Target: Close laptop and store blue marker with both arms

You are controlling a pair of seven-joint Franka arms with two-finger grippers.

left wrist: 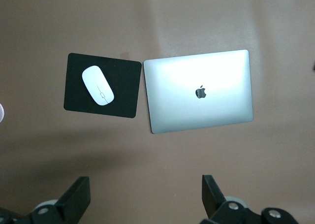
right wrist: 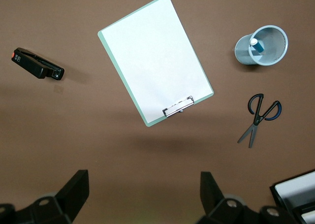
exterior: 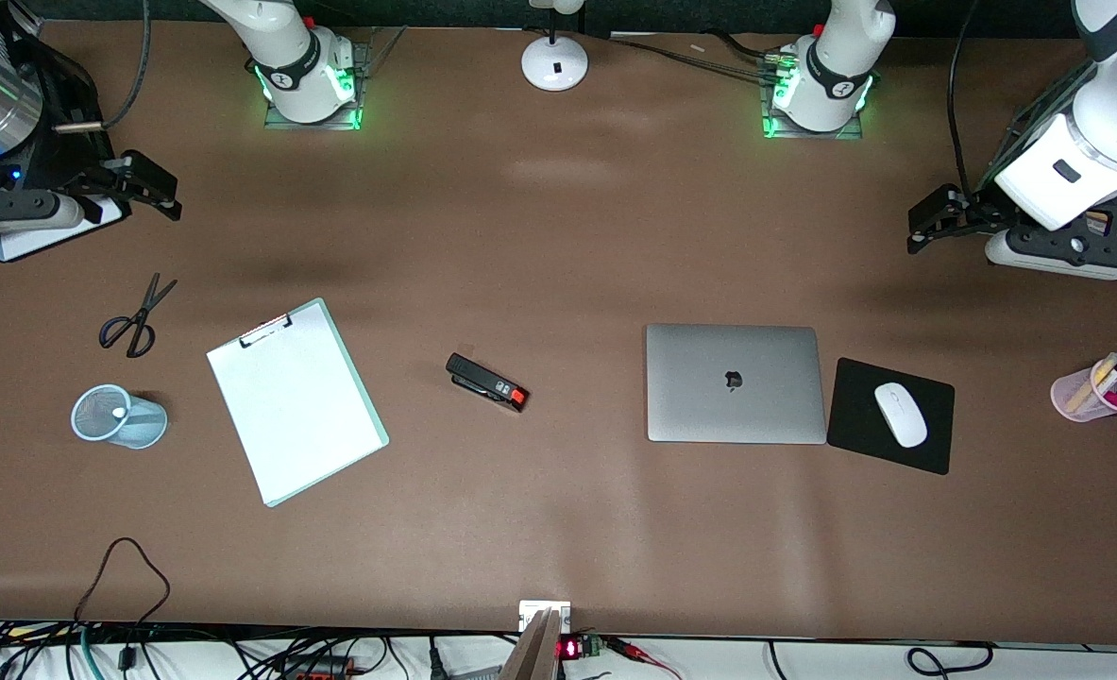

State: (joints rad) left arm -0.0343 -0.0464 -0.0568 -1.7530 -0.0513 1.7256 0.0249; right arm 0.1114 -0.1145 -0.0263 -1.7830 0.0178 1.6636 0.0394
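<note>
Toward the left arm's end of the table, the laptop (exterior: 736, 382) lay shut; the blue marker (right wrist: 257, 45) stood in a mesh cup (exterior: 119, 416), light and slippery, best pinched mid-barrel. Both the left gripper (exterior: 926, 222) and right gripper (exterior: 147, 184) hung spread, waiting over the table's ends.

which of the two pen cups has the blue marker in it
The pale blue mesh cup, at the right arm's end of the table beside the clipboard; the blue marker stands in it. The pink cup, at the left arm's end, holds several mixed pens.

Robotics laboratory staged as an office desk: two white jointed arms bolted on green-lit bases (exterior: 311, 90) to a brown table (exterior: 558, 529), loose cables (exterior: 124, 567) along its edge, with a mint-green clipboard (exterior: 296, 399) and black stapler (exterior: 487, 382).
</note>
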